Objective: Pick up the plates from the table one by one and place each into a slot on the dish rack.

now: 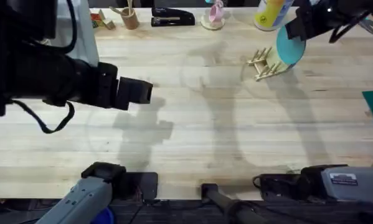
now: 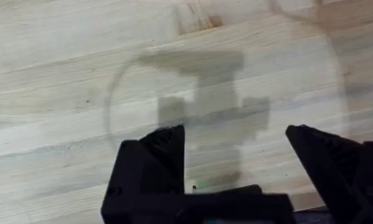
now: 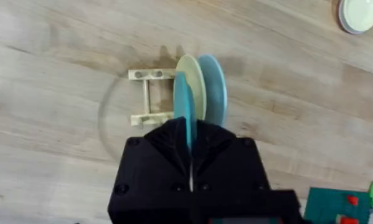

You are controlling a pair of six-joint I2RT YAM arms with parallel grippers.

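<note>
The turquoise plate (image 3: pixel 185 106) is held edge-on and upright in the right gripper (image 3: pixel 190 140), directly above the dish rack (image 3: pixel 150 98). The jaws are clenched on the plate's rim. In the overhead view the same plate (image 1: pixel 291 48) hangs just over the rack (image 1: pixel 266 64), which sits on the far right part of the bench (image 1: pixel 223 130).

Two plates already stand upright in the rack's slots — a pale yellow plate (image 3: pixel 195 84) and, just beside it, a light blue plate (image 3: pixel 215 87). The turquoise plate sits on the yellow plate's free side, where bare pegs and rails of the rack are exposed.

The left gripper (image 2: pixel 236 165) hovers over bare wood on the left part of the bench, well apart from the rack. Its jaws are released — spread wide, with nothing between them; its shadow falls on the planks below.

Along the far edge of the bench stand a black stapler (image 1: pixel 172 17), a yellow bottle (image 1: pixel 271 14) and a pink figure on a round base (image 1: pixel 213 15).
</note>
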